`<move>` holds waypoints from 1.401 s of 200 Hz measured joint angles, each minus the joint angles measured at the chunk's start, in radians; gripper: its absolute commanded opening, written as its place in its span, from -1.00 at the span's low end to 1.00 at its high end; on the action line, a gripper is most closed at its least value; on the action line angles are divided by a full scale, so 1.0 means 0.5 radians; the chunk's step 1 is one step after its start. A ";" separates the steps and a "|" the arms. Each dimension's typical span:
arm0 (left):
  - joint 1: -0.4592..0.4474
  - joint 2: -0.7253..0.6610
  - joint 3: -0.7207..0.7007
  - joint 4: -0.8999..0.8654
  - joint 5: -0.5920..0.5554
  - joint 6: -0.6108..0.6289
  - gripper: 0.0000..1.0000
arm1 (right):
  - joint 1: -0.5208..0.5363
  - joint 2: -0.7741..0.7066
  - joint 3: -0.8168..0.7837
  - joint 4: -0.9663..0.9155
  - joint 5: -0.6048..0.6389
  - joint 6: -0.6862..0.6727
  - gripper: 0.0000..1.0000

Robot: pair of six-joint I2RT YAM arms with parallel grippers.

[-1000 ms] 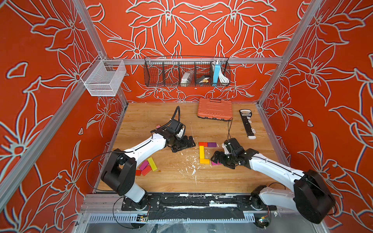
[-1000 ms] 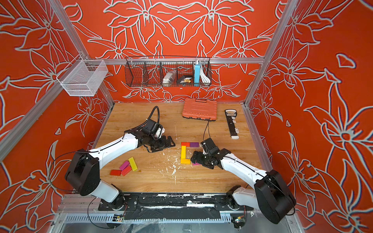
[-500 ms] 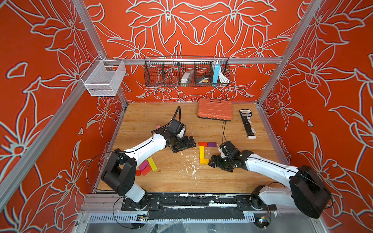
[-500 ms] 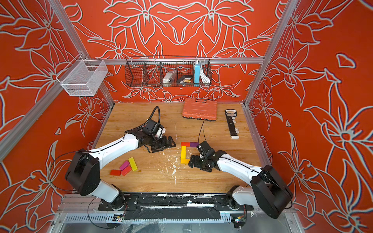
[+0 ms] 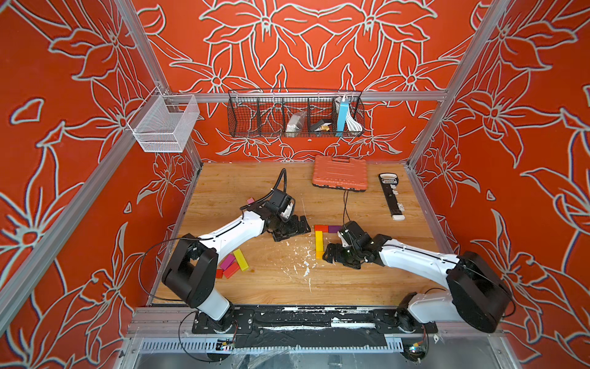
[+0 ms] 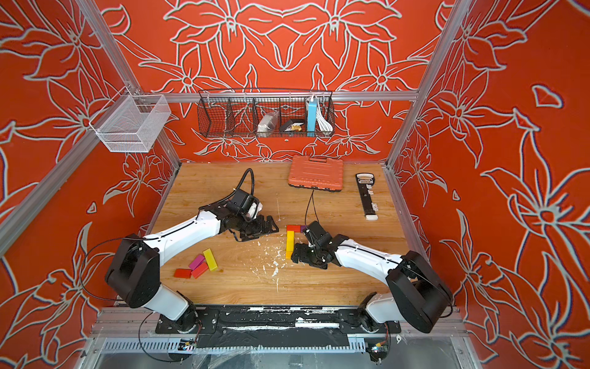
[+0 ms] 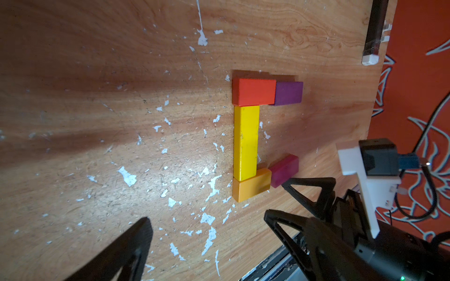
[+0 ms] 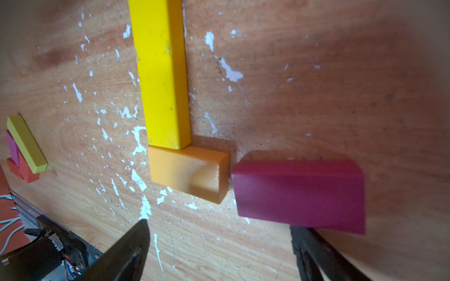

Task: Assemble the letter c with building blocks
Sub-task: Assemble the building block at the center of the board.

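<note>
C on table, central: red block, purple block, yellow bar, orange block abut; magenta block skewed, sliver gap at orange end. Right gripper jaws apart, just beside magenta's long edge. Left gripper jaws apart, empty, well clear. Spare blocks clustered toward left edge.

White arm shells, black joints (bulky), looping black cables, truss-framed right gripper

I slide my right gripper sideways until it hangs just beside the orange block. It now covers the magenta block, which lay exposed in both top views a second ago.
</note>
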 measured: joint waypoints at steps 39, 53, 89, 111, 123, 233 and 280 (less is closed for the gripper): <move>0.000 0.004 0.005 0.000 0.000 0.001 0.97 | 0.011 0.009 0.001 0.007 0.000 0.009 0.85; 0.000 0.007 0.006 0.000 0.000 0.001 0.97 | 0.012 0.005 0.001 0.004 0.001 0.010 0.85; 0.000 0.010 0.006 0.000 0.000 0.000 0.97 | 0.006 -0.104 0.050 -0.116 0.081 -0.011 0.88; -0.001 0.010 0.006 0.001 0.000 0.000 0.97 | -0.052 -0.126 0.148 -0.165 0.113 -0.067 0.89; -0.002 0.010 0.006 0.001 0.000 0.000 0.97 | -0.107 -0.122 0.188 -0.175 0.116 -0.103 0.89; -0.010 0.010 0.007 -0.001 -0.012 0.000 0.97 | -0.283 0.217 0.366 -0.188 0.040 -0.412 0.88; -0.014 0.010 0.007 -0.001 -0.012 0.000 0.97 | -0.283 0.264 0.366 -0.179 0.002 -0.420 0.87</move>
